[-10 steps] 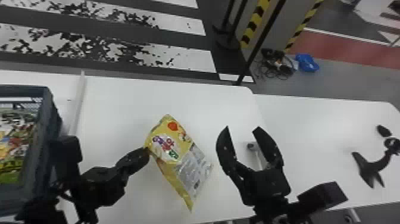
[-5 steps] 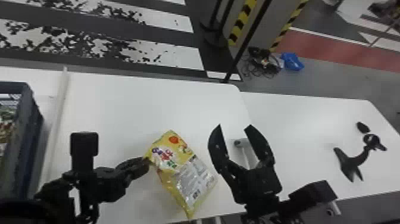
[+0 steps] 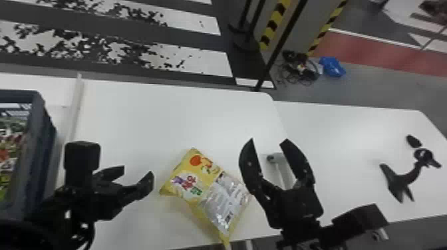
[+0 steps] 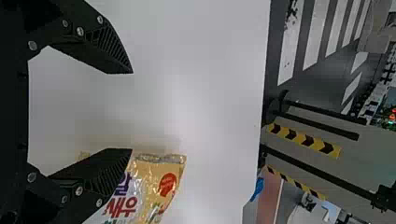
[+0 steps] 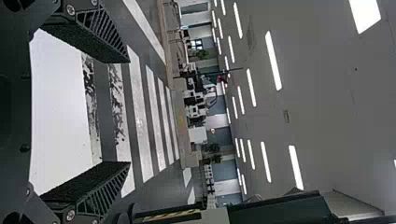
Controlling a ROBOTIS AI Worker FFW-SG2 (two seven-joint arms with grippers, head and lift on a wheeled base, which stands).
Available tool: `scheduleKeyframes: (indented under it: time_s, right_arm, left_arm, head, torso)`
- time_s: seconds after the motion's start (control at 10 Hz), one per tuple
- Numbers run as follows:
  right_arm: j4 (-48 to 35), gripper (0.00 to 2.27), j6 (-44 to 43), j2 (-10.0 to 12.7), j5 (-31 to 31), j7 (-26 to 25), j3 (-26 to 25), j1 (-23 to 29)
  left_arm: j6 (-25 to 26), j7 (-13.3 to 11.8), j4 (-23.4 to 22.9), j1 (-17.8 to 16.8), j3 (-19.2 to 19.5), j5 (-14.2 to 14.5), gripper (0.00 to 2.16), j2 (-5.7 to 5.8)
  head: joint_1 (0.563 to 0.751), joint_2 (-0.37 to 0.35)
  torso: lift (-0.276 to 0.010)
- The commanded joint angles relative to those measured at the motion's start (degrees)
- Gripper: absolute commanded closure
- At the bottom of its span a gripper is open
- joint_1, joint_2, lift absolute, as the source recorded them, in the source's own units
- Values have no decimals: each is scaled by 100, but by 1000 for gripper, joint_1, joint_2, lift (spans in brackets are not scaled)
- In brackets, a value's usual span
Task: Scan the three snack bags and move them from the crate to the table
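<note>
Working the yellow snack bag well would, I judge, call for the left black two-fingered pincer, spread and just beside the bag's near corner, to come in low, straddle the loose edge and squeeze lightly. A bite on the plump middle could burst it or send it sliding. If it has yet to be scanned, the printed panel wants to be kept smooth and uncovered; whether it has been, I cannot tell. The right black two-fingered pincer, also spread with nothing between its fingers, could steady the other side, so long as the two don't meet over the packet.

The bag lies slantwise on the white surface, between the pincers: glossy yellow film, a red-orange round mark, purple, red and green lettering, and a crinkled silver-white panel, its edges softly creased.

Off to the left stands the blue-grey plastic crate, colourful packets inside. Farther right lies a black curved object.
</note>
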Motion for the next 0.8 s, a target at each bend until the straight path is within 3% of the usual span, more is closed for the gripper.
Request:
scheduleKeyframes:
  time_s: [0.0, 0.1, 0.3, 0.5, 0.7]
  right_arm:
    - [0, 113, -54, 0, 0, 9, 0, 38]
    - [0, 113, -36, 0, 0, 9, 17, 38]
    - [9, 113, 69, 0, 0, 27, 61, 38]
    - [106, 113, 139, -9, 0, 79, 88, 47]
    - [167, 113, 210, -35, 18, 106, 149, 99]
  left_arm:
    - [-251, -58, -454, 381, 387, 26, 33, 84]
    - [-550, -75, -867, 706, 580, 105, 33, 163]
    - [-1640, -58, -1447, 1357, 958, 131, 33, 198]
    - [-2941, 100, -1702, 1823, 1028, 114, 33, 330]
    - [-3556, 241, -1746, 2130, 993, -124, 33, 321]
  head:
    - [695, -283]
    - [695, -249]
    - [695, -184]
    - [695, -129]
    - [695, -100]
  torso:
    - [-62]
    - [-62]
    - [-62]
    - [-62]
    - [-62]
